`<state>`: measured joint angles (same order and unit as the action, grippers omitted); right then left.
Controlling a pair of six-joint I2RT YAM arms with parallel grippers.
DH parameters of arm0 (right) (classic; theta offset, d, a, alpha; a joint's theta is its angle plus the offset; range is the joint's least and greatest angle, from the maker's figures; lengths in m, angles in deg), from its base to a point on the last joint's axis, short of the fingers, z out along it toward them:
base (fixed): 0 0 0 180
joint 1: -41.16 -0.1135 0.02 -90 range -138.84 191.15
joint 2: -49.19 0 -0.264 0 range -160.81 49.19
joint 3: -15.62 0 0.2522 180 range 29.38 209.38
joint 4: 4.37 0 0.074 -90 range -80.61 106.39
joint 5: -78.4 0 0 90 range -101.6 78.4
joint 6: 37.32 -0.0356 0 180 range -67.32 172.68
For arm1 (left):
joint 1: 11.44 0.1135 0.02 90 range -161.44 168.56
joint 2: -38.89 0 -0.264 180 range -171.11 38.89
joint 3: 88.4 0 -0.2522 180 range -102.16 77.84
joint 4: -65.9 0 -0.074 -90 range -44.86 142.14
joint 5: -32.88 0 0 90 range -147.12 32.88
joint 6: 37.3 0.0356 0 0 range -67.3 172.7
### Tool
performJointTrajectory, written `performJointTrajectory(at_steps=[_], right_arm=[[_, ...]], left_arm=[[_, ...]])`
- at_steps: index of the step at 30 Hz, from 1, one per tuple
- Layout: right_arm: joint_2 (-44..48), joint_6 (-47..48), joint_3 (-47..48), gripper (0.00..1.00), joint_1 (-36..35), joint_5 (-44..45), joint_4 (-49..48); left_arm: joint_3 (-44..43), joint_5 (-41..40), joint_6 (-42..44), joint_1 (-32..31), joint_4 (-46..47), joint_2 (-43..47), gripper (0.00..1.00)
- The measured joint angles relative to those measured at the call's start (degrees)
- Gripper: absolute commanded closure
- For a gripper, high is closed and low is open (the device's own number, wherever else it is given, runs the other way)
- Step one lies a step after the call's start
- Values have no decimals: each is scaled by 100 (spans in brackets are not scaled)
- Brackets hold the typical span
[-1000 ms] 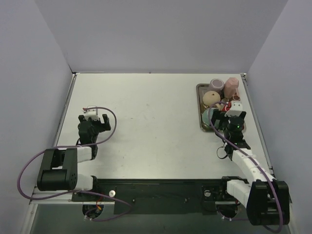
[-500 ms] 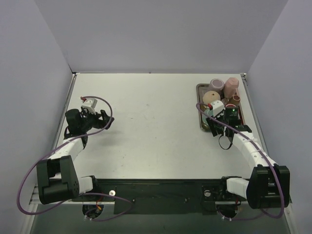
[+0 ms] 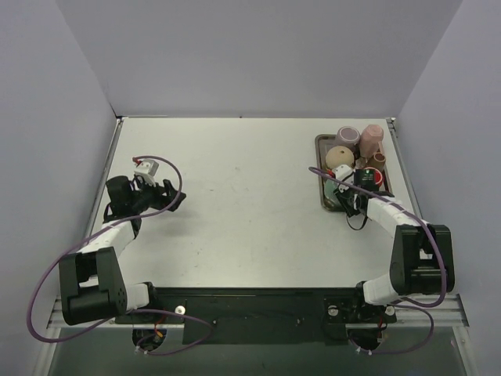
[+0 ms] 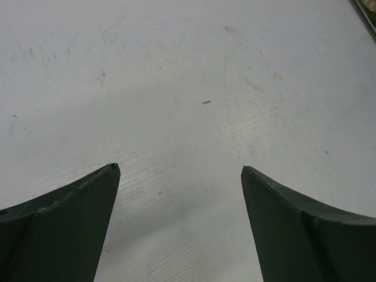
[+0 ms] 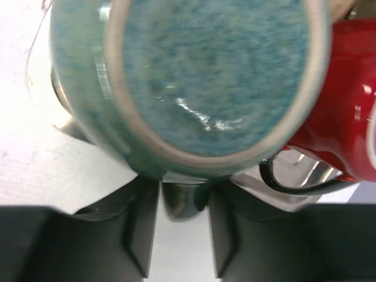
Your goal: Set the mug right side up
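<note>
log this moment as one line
left gripper: open above table | right gripper: at teal mug on tray, grip unclear | teal mug: base facing right wrist camera, not yet righted

Soft, even light from above washes the pale tabletop (image 3: 250, 204), leaving only faint, short shadows. In the right wrist view a white glint flares on the mug (image 5: 211, 76), whose glazed base looms close. Below it, the right end effector (image 5: 183, 200) lies dark and out of focus.
</note>
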<state>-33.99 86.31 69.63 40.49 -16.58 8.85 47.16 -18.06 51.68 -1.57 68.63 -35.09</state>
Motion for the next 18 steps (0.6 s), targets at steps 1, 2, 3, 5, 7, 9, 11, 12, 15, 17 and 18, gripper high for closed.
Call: performJointTrajectory(at_steps=[1, 2, 3, 5, 7, 9, 11, 12, 15, 17, 18], right_arm=[[-9, 46, 39, 89, 9, 7, -20], [-11, 61, 70, 93, 26, 2, -37], [-11, 4, 105, 100, 31, 52, -42], [-33, 50, 197, 100, 70, 24, -2], [-63, 22, 289, 100, 57, 20, 168], [-35, -72, 372, 100, 0, 52, 330], [205, -249, 369, 100, -170, 127, 505], [367, -337, 350, 100, -243, 136, 549], [1388, -841, 87, 100, -492, 103, 619], [2166, -1169, -66, 100, -632, 31, 584], [2518, -1342, -96, 100, -684, -11, 551]], left_arm=[[0, 4, 0, 0, 0, -2, 5], [0, 7, 0, 0, 0, -4, 5], [-2, 7, 0, 0, -2, -9, 7], [-13, 28, 44, 0, -48, -15, 8], [-68, 59, 125, 0, -175, -17, 8], [-247, 116, 232, 0, -487, -28, 10], [-564, 225, 330, 2, -942, -39, 11], [-793, 310, 372, 2, -1228, -44, 12], [-1508, 728, 417, 2, -1963, -46, 14], [-1851, 1161, 286, -2, -2218, -24, 14], [-1952, 1362, 120, -15, -2280, 11, 15]])
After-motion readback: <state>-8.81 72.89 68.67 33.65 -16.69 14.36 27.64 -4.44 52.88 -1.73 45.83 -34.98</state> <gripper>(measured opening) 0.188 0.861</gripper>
